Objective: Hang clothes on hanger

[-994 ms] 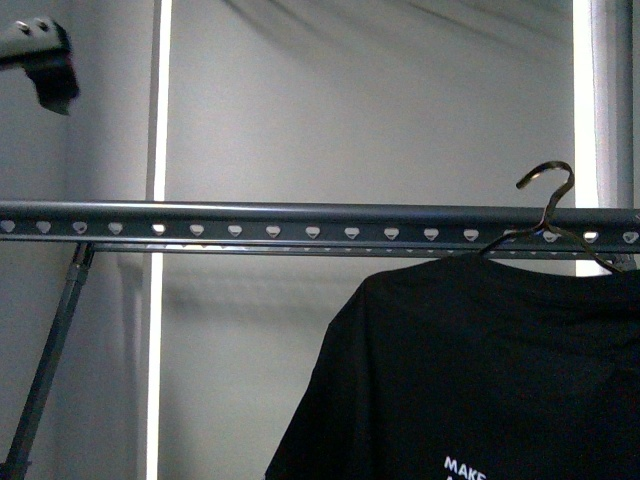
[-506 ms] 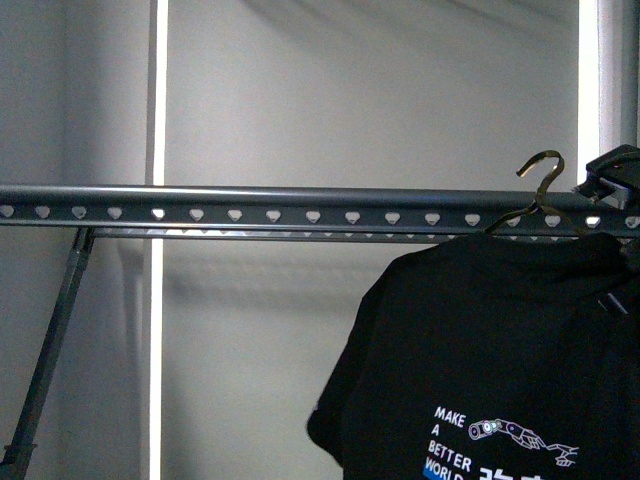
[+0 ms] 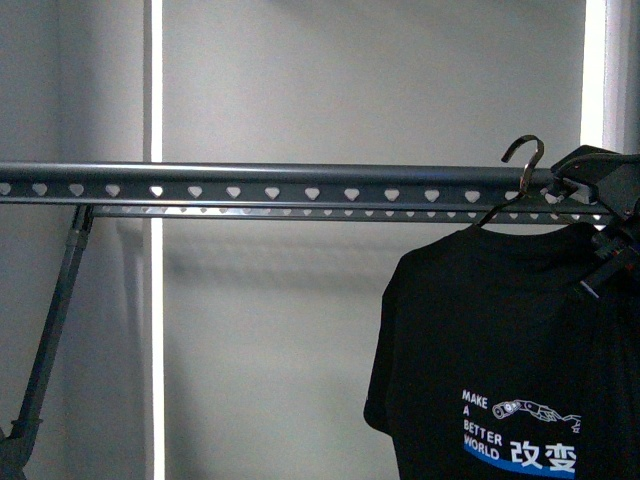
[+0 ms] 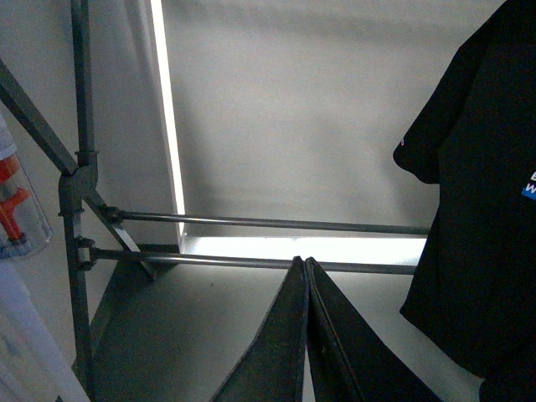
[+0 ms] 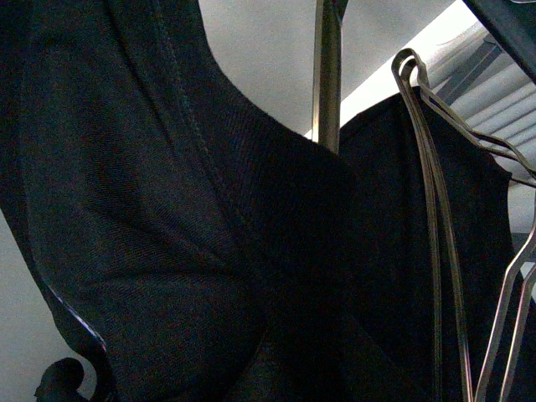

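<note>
Grey wall (image 3: 350, 80) fills the back, with our rail (image 3: 300, 190) running 9 o'clock to 3 o'clock. Our black T-shirt (image 3: 500, 330) hangs on the hanger (image 3: 525, 160) at 4 o'clock, its hook poking over the rail, at 9 o'clock from our right pincer (image 3: 590, 180), the nearer one; we cannot tell if that pincer is clamped. Our left pincer (image 4: 306, 335) is pressed together, holding nothing.

The left claw (image 4: 304, 270) has two long, dark, matte fingers (image 4: 272, 356), flat-sided and tapering to thin tips. The right claw (image 3: 598, 178) is black and angular, with hard edges; shadow hides finer detail.
</note>
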`<move>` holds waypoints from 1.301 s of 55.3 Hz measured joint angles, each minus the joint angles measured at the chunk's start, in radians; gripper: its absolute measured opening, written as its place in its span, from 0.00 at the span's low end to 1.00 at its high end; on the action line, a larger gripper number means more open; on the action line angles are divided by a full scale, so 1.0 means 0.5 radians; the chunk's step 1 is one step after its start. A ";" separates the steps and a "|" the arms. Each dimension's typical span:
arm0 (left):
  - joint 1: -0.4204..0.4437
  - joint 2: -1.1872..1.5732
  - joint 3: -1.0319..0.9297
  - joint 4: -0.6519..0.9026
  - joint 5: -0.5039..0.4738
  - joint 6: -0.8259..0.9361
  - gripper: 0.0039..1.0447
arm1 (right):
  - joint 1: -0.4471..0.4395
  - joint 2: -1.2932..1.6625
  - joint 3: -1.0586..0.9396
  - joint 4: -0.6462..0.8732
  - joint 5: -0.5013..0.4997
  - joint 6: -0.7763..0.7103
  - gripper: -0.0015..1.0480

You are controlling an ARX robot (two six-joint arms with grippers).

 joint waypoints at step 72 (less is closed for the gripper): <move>0.000 -1.156 -0.455 -0.639 -0.001 0.006 0.03 | 0.214 -2.637 -2.380 0.825 -0.533 1.105 0.92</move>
